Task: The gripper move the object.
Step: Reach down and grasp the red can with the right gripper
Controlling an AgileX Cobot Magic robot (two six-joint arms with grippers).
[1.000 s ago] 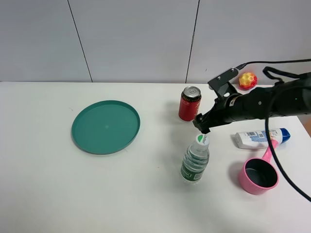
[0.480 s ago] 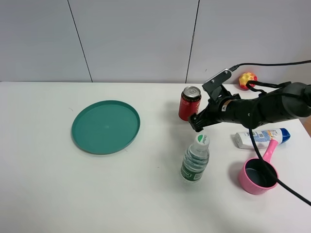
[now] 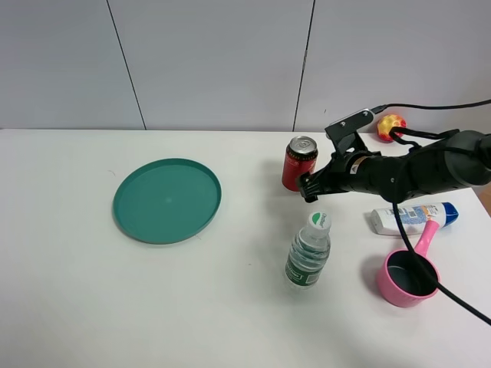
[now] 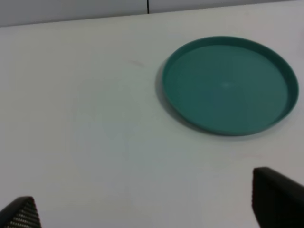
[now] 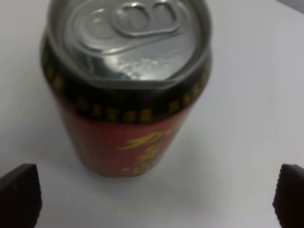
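Observation:
The red drink can (image 3: 298, 162) with a silver top stands upright on the white table, right of centre. My right gripper (image 3: 308, 187) is right beside its lower right side. In the right wrist view the can (image 5: 126, 90) fills the middle and my two dark fingertips (image 5: 19, 194) stand wide apart at the frame's corners, open, with the can ahead of the gap. My left gripper (image 4: 152, 213) is out of the exterior view; its wrist view shows two dark fingertips (image 4: 278, 197) apart over bare table, holding nothing.
A green plate (image 3: 167, 199) lies at the left, also in the left wrist view (image 4: 230, 84). A clear green-labelled water bottle (image 3: 308, 251) stands just in front of my right gripper. A white tube (image 3: 413, 218), a pink scoop (image 3: 408, 274) and a red-yellow ball (image 3: 390, 126) lie at the right.
My right gripper has moved a little left and toward the back, from just behind the water bottle's cap closer to the red can's side. The can has not moved.

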